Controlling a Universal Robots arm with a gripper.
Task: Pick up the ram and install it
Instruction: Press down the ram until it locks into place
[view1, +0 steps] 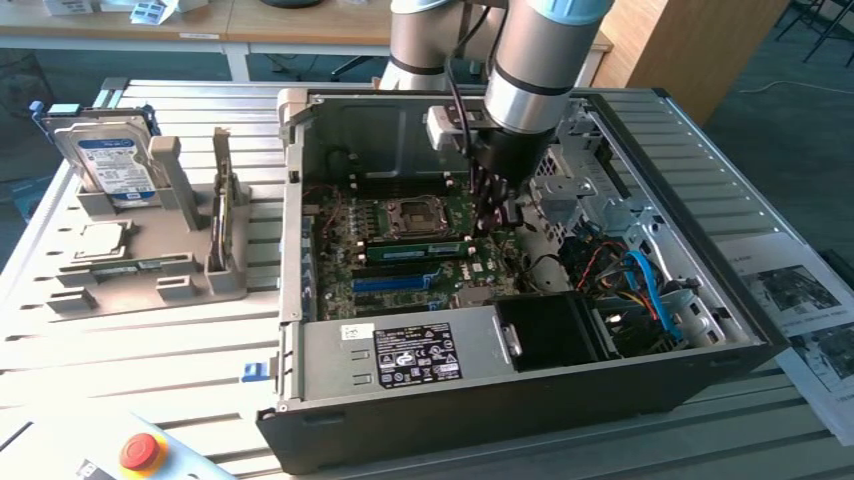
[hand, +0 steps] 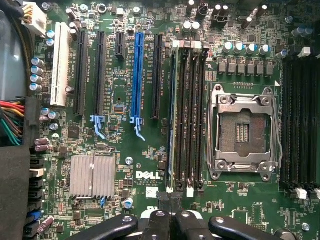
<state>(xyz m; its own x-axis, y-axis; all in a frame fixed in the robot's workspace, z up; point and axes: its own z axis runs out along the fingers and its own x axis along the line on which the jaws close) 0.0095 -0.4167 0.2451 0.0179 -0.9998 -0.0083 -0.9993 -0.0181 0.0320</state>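
Your arm's black gripper (view1: 491, 208) (hand: 172, 210) has its fingers closed together with nothing visibly between them, reaching down into the open black desktop computer case (view1: 561, 395) over the green motherboard (hand: 125, 150). The ram, a long thin green circuit-board stick (view1: 414, 247) (hand: 172, 125), sits in the outermost black memory slot beside the silver square processor socket (view1: 407, 213) (hand: 243, 131). In the wrist view you see it edge-on, one end just by the closed fingertips; whether they touch it you cannot tell.
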